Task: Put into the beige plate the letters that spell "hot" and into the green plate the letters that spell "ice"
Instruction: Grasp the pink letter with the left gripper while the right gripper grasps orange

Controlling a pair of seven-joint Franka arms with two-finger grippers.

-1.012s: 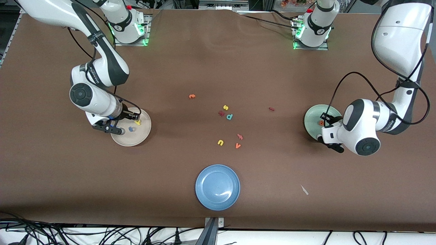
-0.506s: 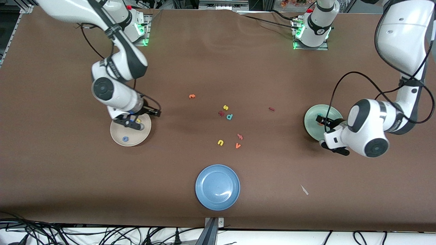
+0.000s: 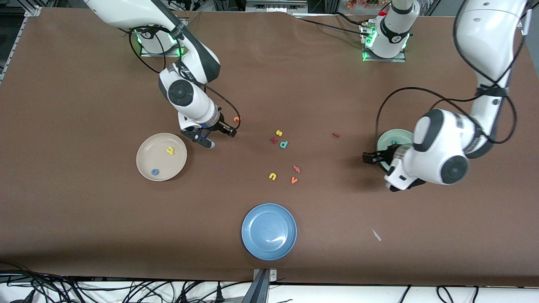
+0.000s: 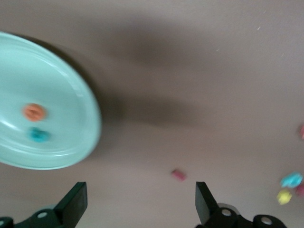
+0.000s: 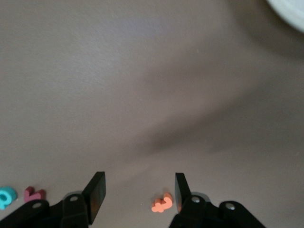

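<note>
I count three plates: beige plate (image 3: 145,166) with h (image 3: 170,150) and o (image 3: 155,171), green plate (image 4: 66,102) with e (image 4: 33,112) and c (image 4: 39,135), one blue plate (image 3: 269,231). Right pincer (image 5: 137,197) empty, half open over t (image 5: 162,203); I'd centre it, then drop. Left pincer (image 4: 140,206) wide, empty, over table (image 3: 84,219) near i (image 4: 178,174).

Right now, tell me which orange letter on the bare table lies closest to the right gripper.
The orange t, alone toward the right arm's end, right beside the right gripper. The orange v and the other orange letter lie nearer the blue plate.
</note>
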